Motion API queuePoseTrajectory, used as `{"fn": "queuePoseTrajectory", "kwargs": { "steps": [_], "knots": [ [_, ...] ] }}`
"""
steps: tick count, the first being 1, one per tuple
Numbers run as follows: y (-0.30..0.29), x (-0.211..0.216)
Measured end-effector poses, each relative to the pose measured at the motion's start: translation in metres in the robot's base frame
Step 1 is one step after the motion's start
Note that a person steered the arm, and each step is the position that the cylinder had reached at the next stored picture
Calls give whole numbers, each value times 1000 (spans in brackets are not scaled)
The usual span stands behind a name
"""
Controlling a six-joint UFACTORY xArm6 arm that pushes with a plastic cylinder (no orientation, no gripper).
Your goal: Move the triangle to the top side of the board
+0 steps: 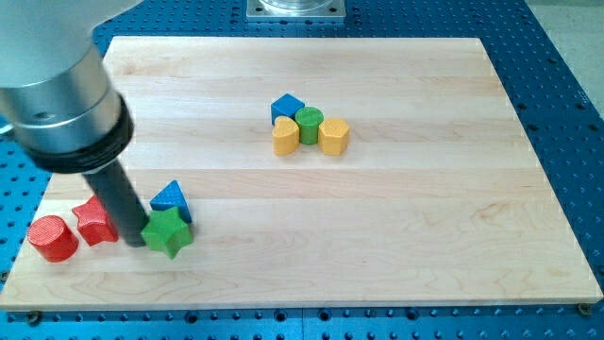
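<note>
A blue triangle (171, 199) lies at the board's lower left, touching a green star (167, 232) just below it. My tip (135, 242) is down on the board right beside the green star's left edge and below-left of the blue triangle. The rod and arm body rise toward the view's upper left and hide part of the board there.
A red star (93, 221) and a red cylinder (53, 238) lie left of my tip. Near the board's upper middle sits a cluster: a blue cube (286, 108), a green cylinder (309, 124), a yellow block (286, 137) and a yellow hexagon (333, 136).
</note>
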State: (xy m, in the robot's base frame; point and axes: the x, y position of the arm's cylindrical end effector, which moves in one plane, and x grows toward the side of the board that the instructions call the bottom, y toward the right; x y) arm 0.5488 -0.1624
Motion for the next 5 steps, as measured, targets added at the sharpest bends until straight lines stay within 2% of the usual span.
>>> {"fn": "queuePoseTrajectory", "kwargs": {
  "steps": [1,2,3,4,5],
  "knots": [
    [31,-3],
    [4,-61],
    [18,-76],
    [8,-71],
    [-7,-124]
  ]
}}
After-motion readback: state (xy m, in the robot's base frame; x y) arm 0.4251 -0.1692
